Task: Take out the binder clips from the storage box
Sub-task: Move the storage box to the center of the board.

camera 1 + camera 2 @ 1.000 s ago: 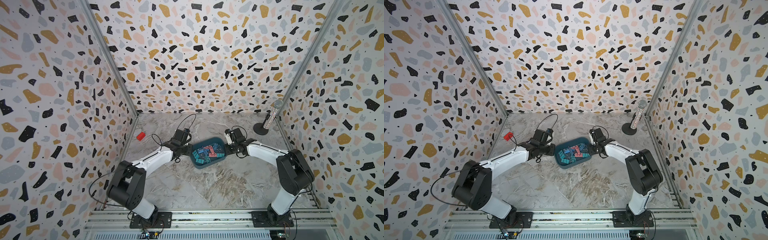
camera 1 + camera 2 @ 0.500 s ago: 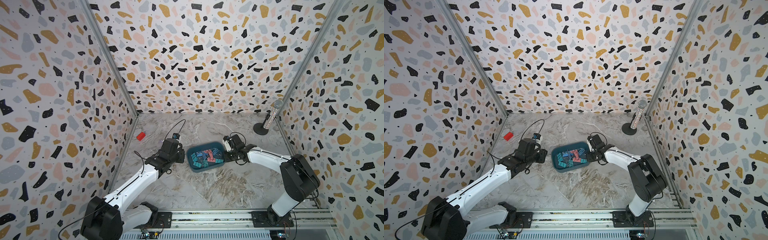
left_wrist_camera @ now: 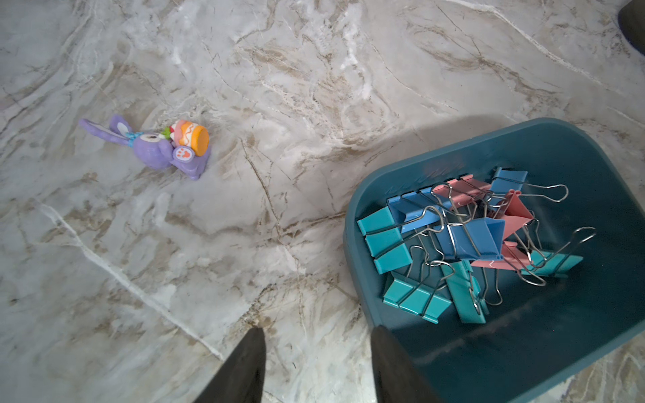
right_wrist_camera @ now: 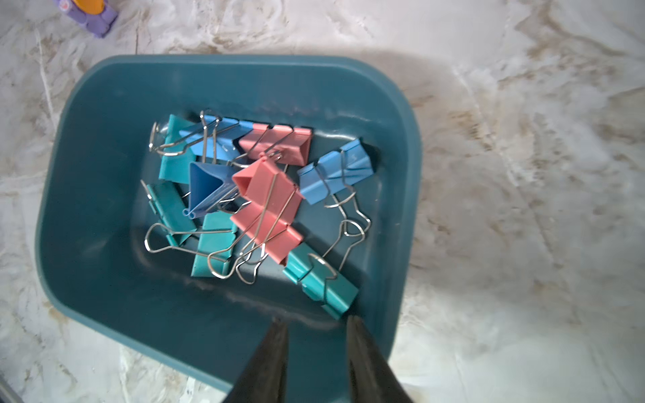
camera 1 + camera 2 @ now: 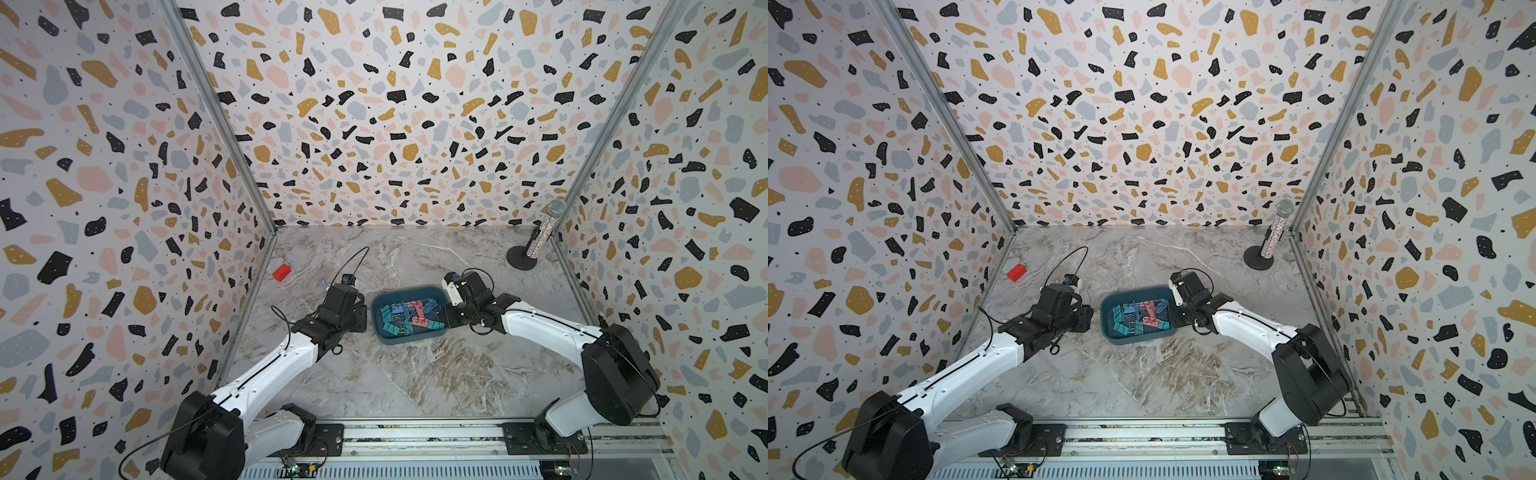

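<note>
The dark teal storage box (image 5: 411, 338) (image 5: 1138, 340) lies on the marble table between my two arms. In it is a tangled heap of several binder clips (image 5: 409, 316) (image 5: 1138, 318) (image 3: 467, 237) (image 4: 265, 195) in teal, blue and pink with wire handles. My left gripper (image 3: 316, 331) (image 5: 361, 320) is open just outside the box's left end (image 3: 576, 157); one finger (image 3: 384, 345) stands at the rim, with bare table between the fingers. My right gripper (image 4: 316, 321) (image 5: 446, 316) is open over the inside of the box's right end (image 4: 104, 174), holding nothing, beside a teal clip.
A small purple-and-orange toy (image 3: 164, 146) (image 4: 87, 14) lies on the table beyond the left gripper. A red block (image 5: 281, 272) (image 5: 1016, 272) sits by the left wall. A glittery microphone on a black stand (image 5: 540, 239) (image 5: 1273, 237) stands in the back right corner. Patterned walls close in three sides.
Both grippers have opened and let go of the box's ends. The box has shifted slightly toward the front. The left arm has drawn back and stretched out lower.
</note>
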